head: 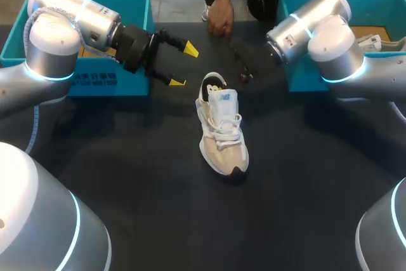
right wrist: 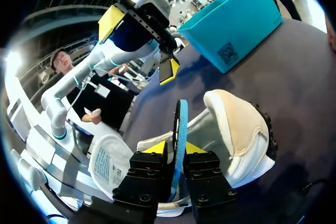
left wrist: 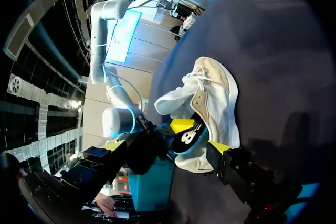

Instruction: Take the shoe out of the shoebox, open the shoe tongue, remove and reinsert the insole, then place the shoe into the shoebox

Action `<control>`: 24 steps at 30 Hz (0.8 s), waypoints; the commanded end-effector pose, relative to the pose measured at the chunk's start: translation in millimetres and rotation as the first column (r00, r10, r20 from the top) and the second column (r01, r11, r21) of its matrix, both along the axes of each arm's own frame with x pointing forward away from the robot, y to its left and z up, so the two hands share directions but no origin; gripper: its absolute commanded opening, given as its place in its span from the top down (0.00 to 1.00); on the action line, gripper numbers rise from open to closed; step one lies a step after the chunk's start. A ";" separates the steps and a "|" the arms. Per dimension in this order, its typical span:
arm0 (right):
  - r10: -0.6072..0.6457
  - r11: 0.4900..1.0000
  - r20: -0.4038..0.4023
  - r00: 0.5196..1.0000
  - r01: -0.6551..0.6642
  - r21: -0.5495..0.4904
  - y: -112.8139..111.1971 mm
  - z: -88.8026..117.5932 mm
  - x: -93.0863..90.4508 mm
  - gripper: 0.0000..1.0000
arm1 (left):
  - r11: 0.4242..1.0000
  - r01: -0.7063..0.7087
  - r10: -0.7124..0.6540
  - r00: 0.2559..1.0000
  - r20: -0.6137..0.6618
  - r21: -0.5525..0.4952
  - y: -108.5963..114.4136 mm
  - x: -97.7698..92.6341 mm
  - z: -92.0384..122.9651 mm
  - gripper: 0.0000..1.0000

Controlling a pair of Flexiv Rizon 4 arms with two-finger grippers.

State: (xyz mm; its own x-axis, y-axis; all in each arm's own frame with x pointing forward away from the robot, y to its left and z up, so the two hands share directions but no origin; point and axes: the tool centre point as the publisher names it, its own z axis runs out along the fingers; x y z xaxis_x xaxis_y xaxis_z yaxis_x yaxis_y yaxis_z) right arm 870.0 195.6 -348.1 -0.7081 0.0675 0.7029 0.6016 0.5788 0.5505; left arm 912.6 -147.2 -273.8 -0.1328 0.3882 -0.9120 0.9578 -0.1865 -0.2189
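Two grippers were busy around the shoe (head: pixel 223 132), which stood upright mid-table on the dark table (head: pixel 139 176), outside the teal box at far left (head: pixel 130 87) and the one at far right (head: pixel 298 77). Right gripper (right wrist: pixel 175 148) was pinching the blue-edged insole (right wrist: pixel 181 124), edge-on between its tips, at the heel opening. Left gripper (head: pixel 184 65) hung just left of the heel, fingers spread wide, touching nothing.

A person's hand (head: pixel 220 18) hangs at the far edge of the dark table (head: pixel 127 176).
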 end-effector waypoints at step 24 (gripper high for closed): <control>0.036 0.999 0.051 0.998 -0.034 -0.035 10.6 12.2 23.2 1.00 | 1.000 0.000 0.000 1.000 0.001 0.003 -0.1 -0.2 0.3 0.00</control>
State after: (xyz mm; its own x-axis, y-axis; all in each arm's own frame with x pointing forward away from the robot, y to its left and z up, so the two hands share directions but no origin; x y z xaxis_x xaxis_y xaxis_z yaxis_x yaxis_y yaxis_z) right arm 887.0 201.1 -331.4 -0.7521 0.0737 0.6549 0.5547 0.6074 0.5687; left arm 912.6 -147.2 -273.8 -0.1328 0.3882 -0.9120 0.9577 -0.1865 -0.2189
